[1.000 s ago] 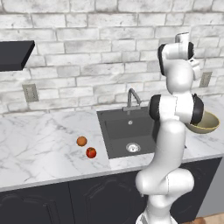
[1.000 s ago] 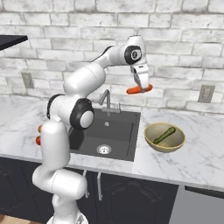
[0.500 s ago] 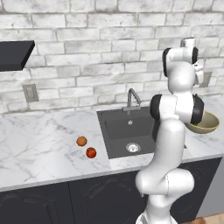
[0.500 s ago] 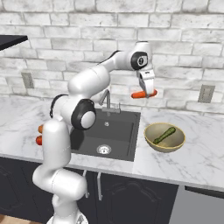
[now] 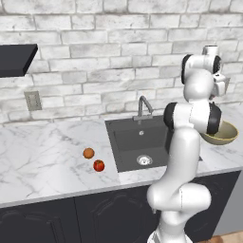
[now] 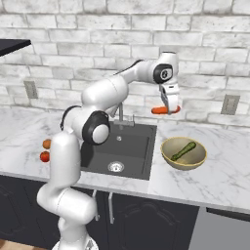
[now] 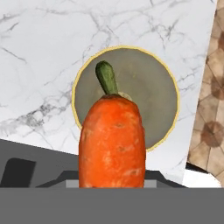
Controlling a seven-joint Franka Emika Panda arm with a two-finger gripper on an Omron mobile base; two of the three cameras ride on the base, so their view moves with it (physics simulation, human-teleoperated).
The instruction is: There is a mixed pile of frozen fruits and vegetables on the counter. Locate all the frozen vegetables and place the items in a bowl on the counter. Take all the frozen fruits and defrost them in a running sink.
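My gripper (image 6: 171,108) is shut on the orange carrot (image 6: 165,110), held high in the air a little left of the bowl (image 6: 168,154). In the hand view the carrot (image 7: 112,140) hangs in front of the tan bowl (image 7: 151,83) below, and the green stick (image 7: 106,77) lies inside that bowl. The same green stick (image 6: 183,151) rests in the bowl in the right base view. Two round fruits, a dull orange one (image 5: 88,153) and a red one (image 5: 98,165), sit on the white marble counter (image 5: 42,161) left of the black sink (image 5: 128,140).
A curved grey faucet (image 5: 144,107) stands behind the sink. The brick wall carries an outlet (image 6: 228,104) right of the bowl and another outlet (image 5: 32,100) at the left. A dark shelf (image 5: 14,59) hangs at the upper left.
The arm has swung to the right with the carrot, bringing it from above the sink's far side toward the bowl. The fruits and the bowl have stayed put.
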